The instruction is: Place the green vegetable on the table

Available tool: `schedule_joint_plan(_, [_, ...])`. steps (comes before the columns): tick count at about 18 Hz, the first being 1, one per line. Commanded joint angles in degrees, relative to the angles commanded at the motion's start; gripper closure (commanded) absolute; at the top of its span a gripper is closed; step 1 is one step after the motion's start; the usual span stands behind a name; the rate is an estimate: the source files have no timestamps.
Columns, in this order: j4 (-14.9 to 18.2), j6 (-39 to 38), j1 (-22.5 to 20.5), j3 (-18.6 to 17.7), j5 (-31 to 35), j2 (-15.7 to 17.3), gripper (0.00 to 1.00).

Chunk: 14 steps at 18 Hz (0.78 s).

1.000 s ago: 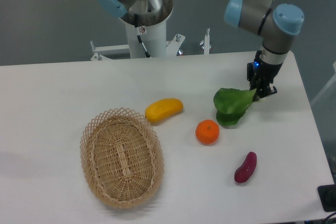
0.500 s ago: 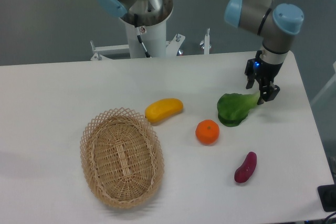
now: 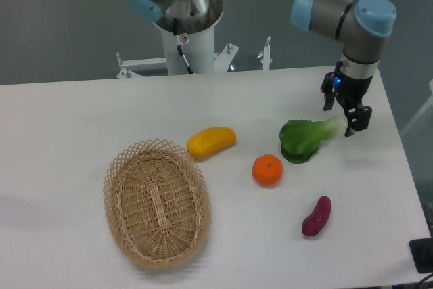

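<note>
Spread apart and gripping nothing, the jaws of the gripper (image 3: 348,114) hang right of centre in the upper half of the frame, just above the pale stem end of the green vegetable (image 3: 304,139). Whether a fingertip brushes that stem, I cannot tell from where I stand. The green vegetable lies flat on the table (image 3: 67,133), its dark leaves pointing left and its stem toward the right edge. Just below and left of it sits an orange (image 3: 267,170), close but apart. A yellow oblong fruit (image 3: 211,141) lies near the middle of the frame, beside the upper rim of a wicker basket (image 3: 157,202) in the lower left. A small purple piece (image 3: 316,216) rests lower right, well apart from the vegetable.
</note>
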State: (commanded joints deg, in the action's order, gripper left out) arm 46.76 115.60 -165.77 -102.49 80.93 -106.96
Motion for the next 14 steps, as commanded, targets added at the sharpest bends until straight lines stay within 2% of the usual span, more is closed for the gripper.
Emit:
schedule_joint_plan(2, [1.48,-7.28,4.73,5.61,6.05,-0.26,0.00])
schedule_joint_plan(4, [3.16,-18.77,9.40,8.53,9.32,-0.70,0.00])
schedule_joint_plan(6, [2.81,-28.37,11.17,8.54,8.73,-0.79,0.00])
schedule_joint_plan(10, [3.34,-33.40,13.46,9.33,9.42,0.96,0.00])
schedule_joint_plan(12, [3.34,-40.24,13.72,9.76,8.55,2.72,0.00])
schedule_joint_plan(14, [3.69,-47.28,13.81,12.74,9.16,3.25,0.00])
